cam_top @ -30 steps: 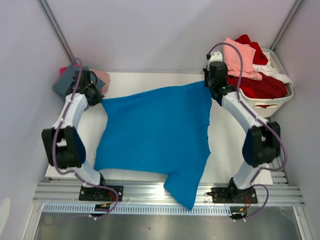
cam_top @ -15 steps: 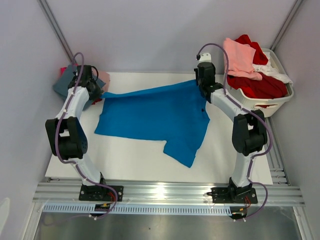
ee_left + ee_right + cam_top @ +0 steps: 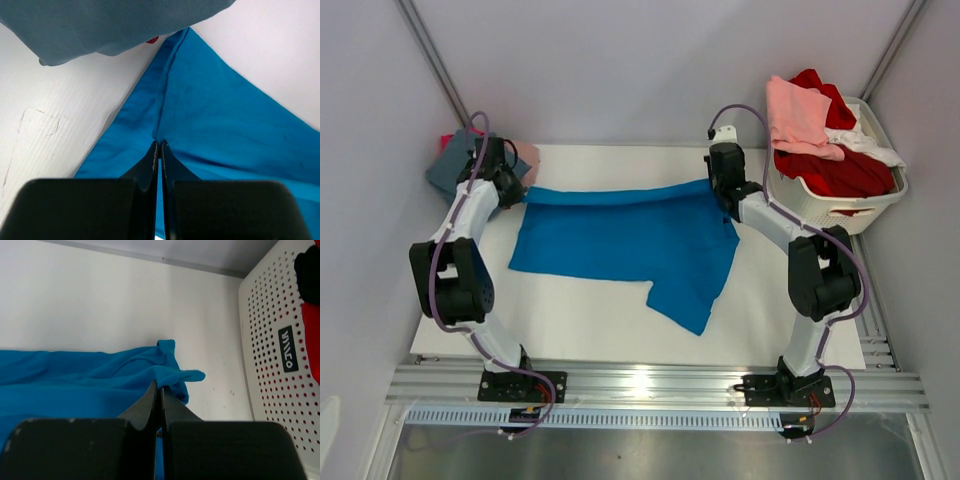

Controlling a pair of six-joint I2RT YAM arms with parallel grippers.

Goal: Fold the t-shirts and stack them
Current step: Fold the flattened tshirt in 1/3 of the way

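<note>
A bright blue t-shirt (image 3: 620, 240) lies spread across the far half of the table, one sleeve reaching toward the near right. My left gripper (image 3: 517, 190) is shut on its far left corner (image 3: 165, 135). My right gripper (image 3: 720, 188) is shut on its far right corner (image 3: 165, 377). The far edge is stretched between them. A dusty teal tee (image 3: 450, 165) with pink and red cloth under it lies at the far left, also in the left wrist view (image 3: 100, 25). Pale pink (image 3: 798, 115), red (image 3: 835, 170) and white (image 3: 870, 145) tees fill the basket.
The white laundry basket (image 3: 840, 205) stands at the far right, its perforated wall (image 3: 280, 350) close beside my right gripper. The white table board (image 3: 580, 320) ends in a metal rail at the near edge.
My right gripper lowered, and the blue t-shirt moved away from the near edge. It went from draped over the front rail to lying flat on the table's far half.
</note>
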